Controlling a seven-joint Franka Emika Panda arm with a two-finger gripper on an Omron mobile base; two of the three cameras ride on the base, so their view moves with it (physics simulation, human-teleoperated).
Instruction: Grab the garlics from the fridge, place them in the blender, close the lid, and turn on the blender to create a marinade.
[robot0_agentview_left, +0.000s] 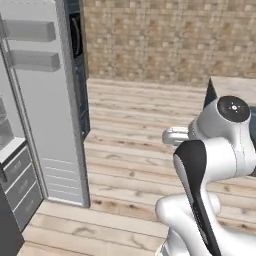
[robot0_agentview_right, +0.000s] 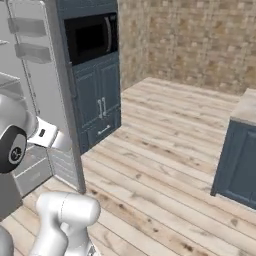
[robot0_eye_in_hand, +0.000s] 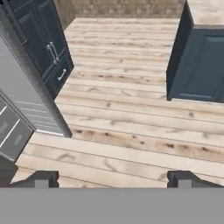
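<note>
Fridge (robot0_agentview_left: 55, 115) at my left, door swung open, grey drawers showing low inside. My pincer (robot0_eye_in_hand: 112, 179) hangs over bare wooden floor (robot0_eye_in_hand: 131, 127), fingers spread wide, nothing between them. Blue cabinets (robot0_agentview_right: 97, 100) stand just past the fridge door.

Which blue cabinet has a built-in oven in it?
The tall cabinet beside the open fridge door; a black oven sits above its paired doors. The island cabinet on the right has none.
</note>
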